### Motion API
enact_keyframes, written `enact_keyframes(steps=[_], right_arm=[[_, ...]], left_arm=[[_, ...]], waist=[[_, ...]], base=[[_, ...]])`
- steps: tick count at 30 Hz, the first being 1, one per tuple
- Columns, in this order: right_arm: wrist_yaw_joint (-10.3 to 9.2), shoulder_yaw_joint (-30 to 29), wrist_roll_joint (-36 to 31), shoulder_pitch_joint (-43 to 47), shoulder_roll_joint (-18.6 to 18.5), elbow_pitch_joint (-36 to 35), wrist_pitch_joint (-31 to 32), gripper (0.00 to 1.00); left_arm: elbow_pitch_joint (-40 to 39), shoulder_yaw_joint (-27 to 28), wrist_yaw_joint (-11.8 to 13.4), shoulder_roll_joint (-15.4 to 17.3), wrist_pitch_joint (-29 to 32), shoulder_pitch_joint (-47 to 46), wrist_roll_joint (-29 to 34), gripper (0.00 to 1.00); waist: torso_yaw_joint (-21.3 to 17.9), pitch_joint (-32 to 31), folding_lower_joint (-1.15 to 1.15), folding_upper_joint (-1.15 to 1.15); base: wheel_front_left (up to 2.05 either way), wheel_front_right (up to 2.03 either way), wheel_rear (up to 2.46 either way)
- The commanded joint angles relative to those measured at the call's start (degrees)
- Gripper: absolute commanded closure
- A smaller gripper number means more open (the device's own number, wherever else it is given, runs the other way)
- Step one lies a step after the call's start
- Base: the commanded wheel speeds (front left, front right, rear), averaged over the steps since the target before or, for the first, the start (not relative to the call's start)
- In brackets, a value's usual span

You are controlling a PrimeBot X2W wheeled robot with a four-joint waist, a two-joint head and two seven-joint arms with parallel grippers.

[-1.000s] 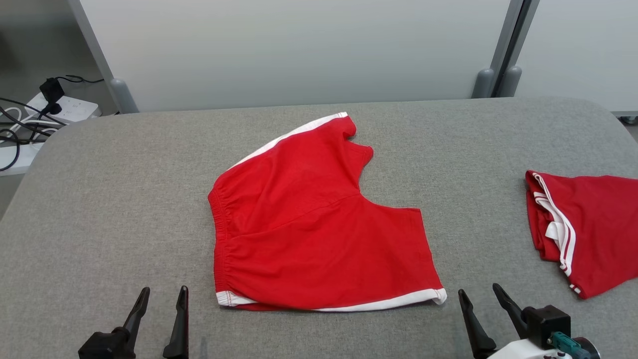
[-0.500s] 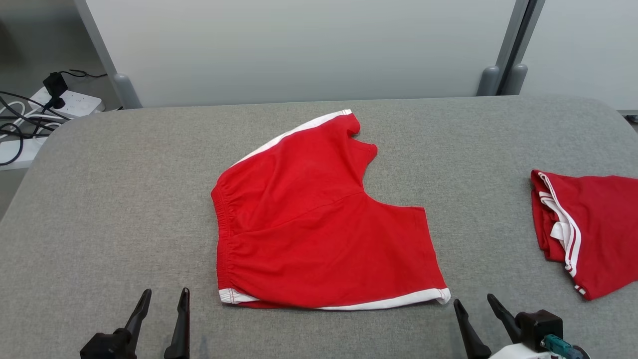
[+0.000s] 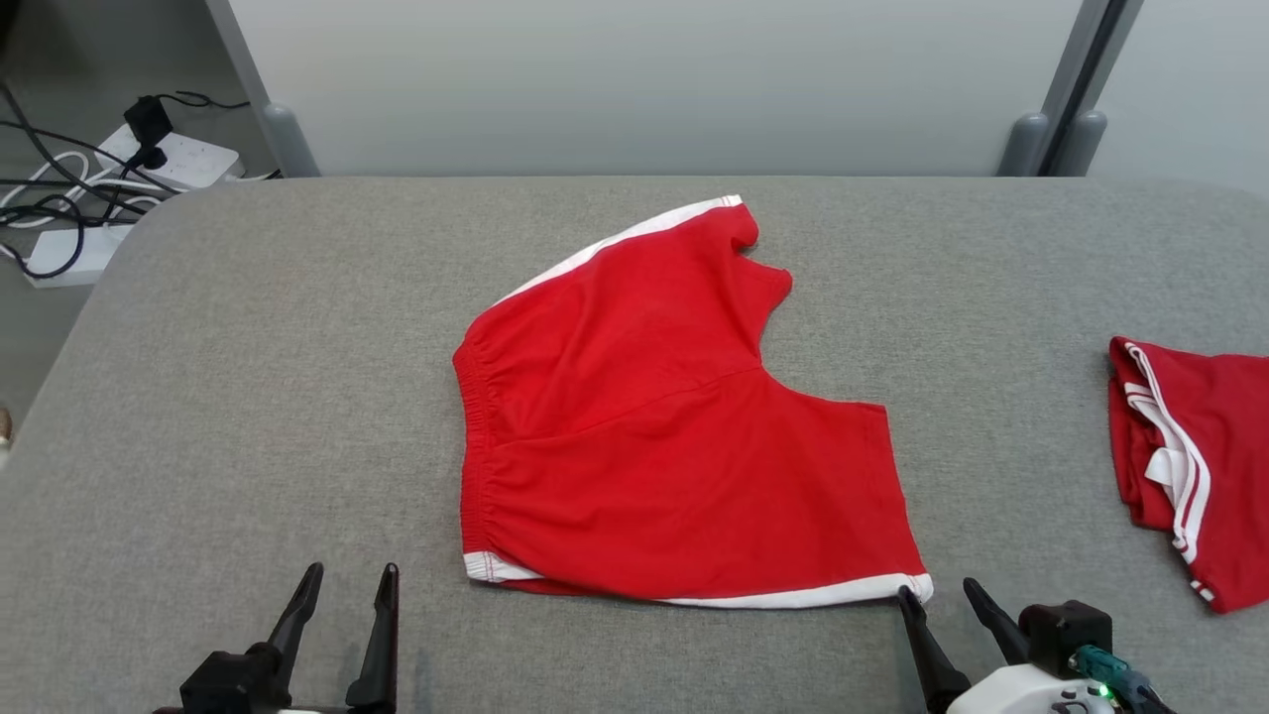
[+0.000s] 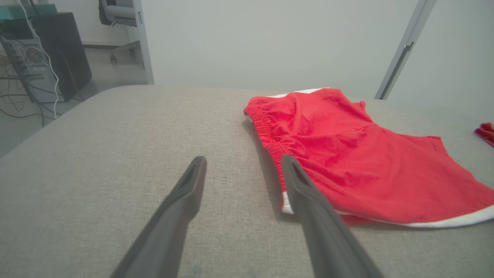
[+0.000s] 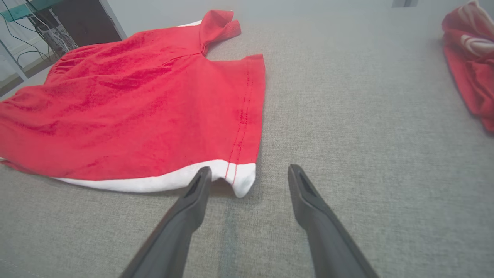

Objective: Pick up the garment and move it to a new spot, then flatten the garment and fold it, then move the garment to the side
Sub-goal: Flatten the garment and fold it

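The grey table (image 3: 198,397) is carrying the red shorts (image 3: 674,446) at its middle, lying spread with the waistband toward the robot's left and the long near edge running left to right. The right gripper (image 3: 935,591), its fingers standing apart, is hovering just beside the near right white corner (image 3: 917,587). The left gripper (image 3: 352,570), also spread, is hovering farther from the waistband corner (image 3: 486,567).

Garment (image 3: 674,436) – soft matt cloth; table (image 3: 248,397) – coarse grey woven fabric.
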Motion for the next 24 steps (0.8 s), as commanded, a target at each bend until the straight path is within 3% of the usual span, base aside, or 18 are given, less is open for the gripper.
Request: enact_keyframes(steps=[1, 10, 11, 12, 13, 15, 16, 24], right_arm=[[0.24, 1.3, 0.5, -2.2, -0.1, -0.4, -0.8, 0.0], [0.24, 0.7, 1.1, -3.9, 0.4, 2.3, -0.8, 0.0], [0.24, 0.8, 1.2, -3.9, 0.4, 2.5, -0.8, 0.08], [0.24, 0.8, 1.3, -4.0, 0.5, 2.5, -0.8, 0.27], [0.24, 0.9, 1.3, -4.1, 0.5, 2.6, -0.8, 0.56], [0.24, 1.0, 1.4, -4.3, 0.5, 2.7, -0.8, 0.92], [0.24, 1.1, 1.5, -4.4, 0.5, 2.7, -0.8, 1.0], [0.24, 2.1, 1.7, -5.0, 0.2, 2.2, -0.8, 1.0]], left_arm=[[-1.8, 1.3, -0.3, 0.2, -0.6, -2.7, -0.1, 0.0], [-2.2, 0.3, -0.4, 0.2, -0.6, -3.2, -0.4, 0.0], [-2.2, 0.0, -0.4, 0.2, -0.6, -3.3, -0.5, 0.0], [-2.2, -0.5, -0.4, 0.2, -0.6, -3.4, -0.7, 0.0], [-2.1, -1.3, -0.4, 0.2, -0.6, -3.5, -1.2, 0.0], [-1.8, -3.3, -0.4, 0.2, -0.6, -3.8, -2.5, 0.0], [-1.7, -4.4, -0.4, 0.2, -0.6, -4.1, -3.2, 0.0], [2.7, -12.6, -0.4, 1.6, -0.6, -6.5, -10.1, 0.0]], waist=[[1.0, 0.8, 0.0, 0.0], [3.5, 2.3, 0.0, 0.0], [3.6, 2.4, 0.0, 0.0], [3.7, 2.5, 0.0, 0.0], [3.7, 2.7, 0.0, 0.0], [3.7, 3.0, 0.0, 0.0], [3.7, 3.1, 0.0, 0.0], [2.3, 4.1, 0.0, 0.0]], base=[[0.0, 0.0, 0.0], [0.0, 0.0, 0.0], [0.0, 0.0, 0.0], [0.0, 0.0, 0.0], [0.0, 0.0, 0.0], [0.0, 0.0, 0.0], [0.0, 0.0, 0.0], [0.0, 0.0, 0.0]])
